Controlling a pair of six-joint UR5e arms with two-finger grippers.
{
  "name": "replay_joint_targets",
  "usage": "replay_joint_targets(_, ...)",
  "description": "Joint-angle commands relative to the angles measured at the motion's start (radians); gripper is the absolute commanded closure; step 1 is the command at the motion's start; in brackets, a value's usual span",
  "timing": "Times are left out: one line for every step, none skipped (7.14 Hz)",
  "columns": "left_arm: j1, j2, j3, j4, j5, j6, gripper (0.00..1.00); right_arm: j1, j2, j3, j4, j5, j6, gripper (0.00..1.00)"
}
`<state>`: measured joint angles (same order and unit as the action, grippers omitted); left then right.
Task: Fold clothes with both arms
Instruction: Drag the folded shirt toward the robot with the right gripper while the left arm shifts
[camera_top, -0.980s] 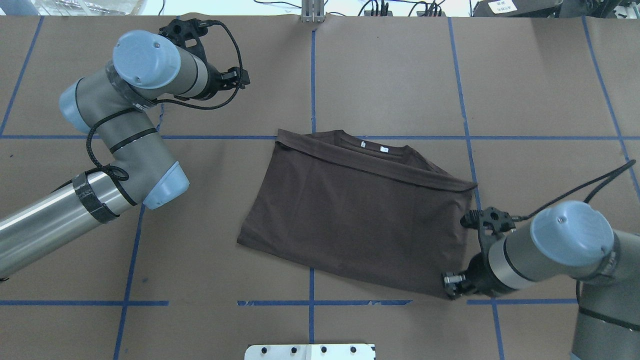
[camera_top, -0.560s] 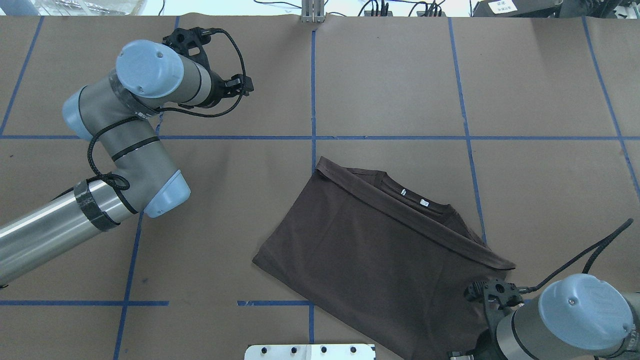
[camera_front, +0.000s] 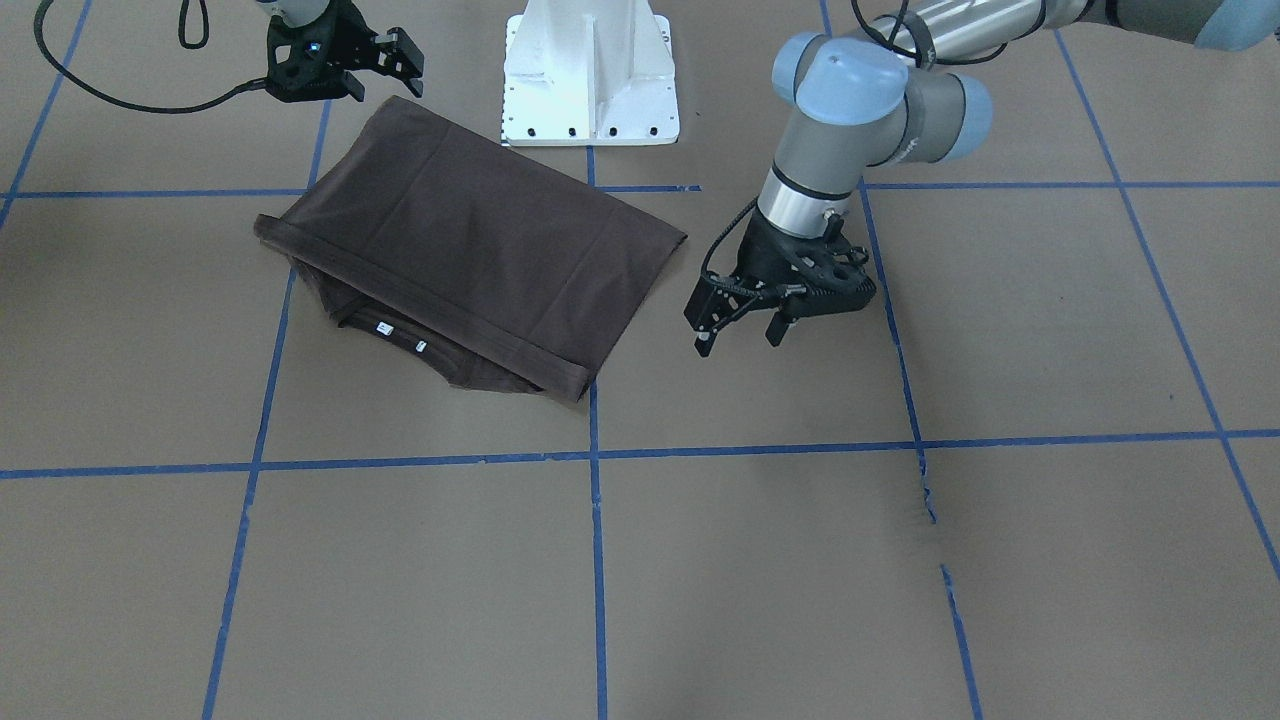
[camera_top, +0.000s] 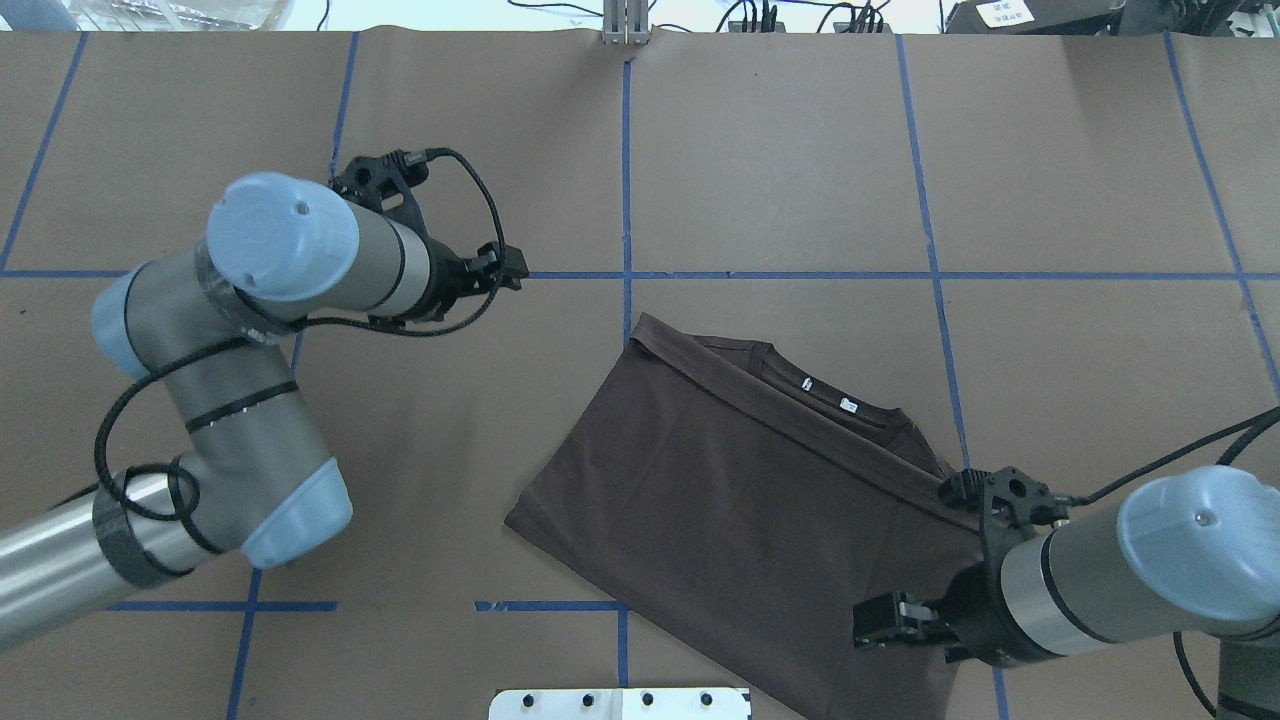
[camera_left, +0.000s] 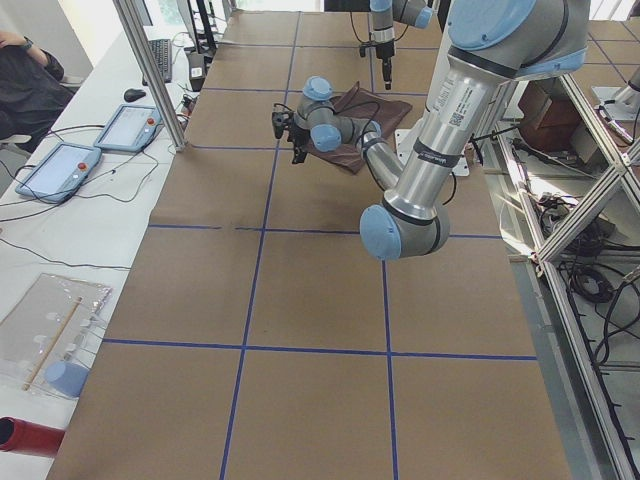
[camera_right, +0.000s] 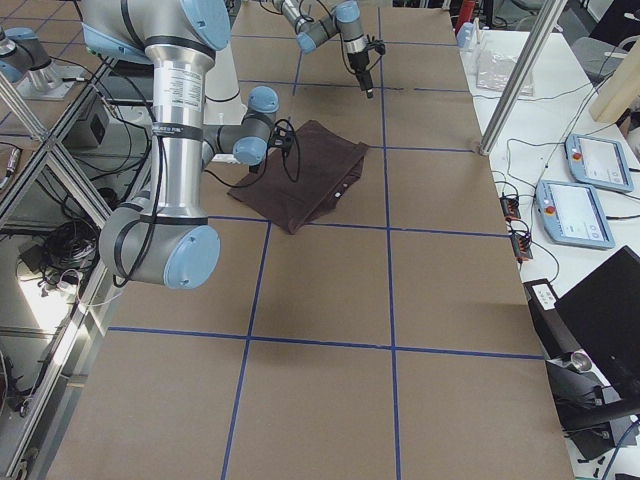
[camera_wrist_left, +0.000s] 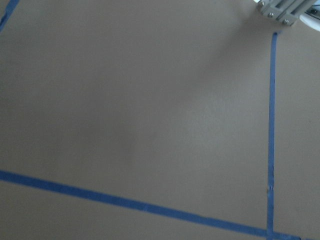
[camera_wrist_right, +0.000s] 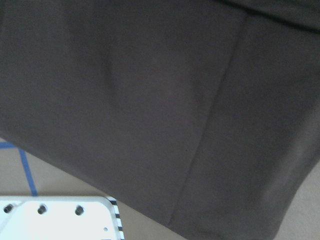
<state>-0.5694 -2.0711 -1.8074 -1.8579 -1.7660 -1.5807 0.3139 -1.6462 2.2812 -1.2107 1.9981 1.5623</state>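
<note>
Since 0.6 s ago left gripper (camera_front: 738, 338) has swung toward the T-shirt (camera_top: 740, 500), right gripper (camera_top: 878, 625) back over its near-right corner, both jaws spread, empty; shirt lies skewed, half-folded, near the white base (camera_front: 590, 70); best pinch hem corners squarely, then fold toward open table (camera_top: 1080, 150) beyond the collar (camera_top: 800, 385).

The left arm (camera_top: 240, 400) is observed bent sharply at the elbow, with the forearm doubled back inward. Its wrist is angled downward, and the left gripper (camera_front: 740, 338) is held low with the jaws spread wide apart. The right arm (camera_top: 1130, 570) is extended inward from the robot's right side, with the wrist angled steeply downward. The right gripper (camera_top: 868, 628) is held low and pointed mostly down at the table; its jaws are seen parted in the front-facing view.
</note>
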Motion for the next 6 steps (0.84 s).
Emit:
replay_joint_targets(0.241, 0.028, -0.092, 0.095, 0.088, -0.286, 0.07, 0.124, 0.074, -0.026, 0.0, -0.001, -0.002, 0.0)
replay_joint_targets(0.343, 0.028, -0.073, 0.097, 0.142, -0.379, 0.11, 0.151, 0.1, -0.044, 0.0, -0.002, -0.001, 0.0)
replay_joint_targets(0.352, 0.016, -0.017, 0.094, 0.155, -0.407, 0.11, 0.154, 0.101, -0.051, 0.0, -0.016, -0.001, 0.0)
replay_joint_targets(0.35, 0.016, 0.003, 0.094, 0.17, -0.409, 0.13, 0.151, 0.105, -0.052, 0.0, -0.018, 0.001, 0.0)
replay_joint_targets(0.347, 0.016, 0.005, 0.095, 0.177, -0.412, 0.17, 0.154, 0.126, -0.054, -0.001, -0.016, 0.001, 0.0)
replay_joint_targets(0.342, 0.017, 0.005, 0.098, 0.183, -0.415, 0.19, 0.155, 0.129, -0.055, -0.001, -0.016, 0.001, 0.0)
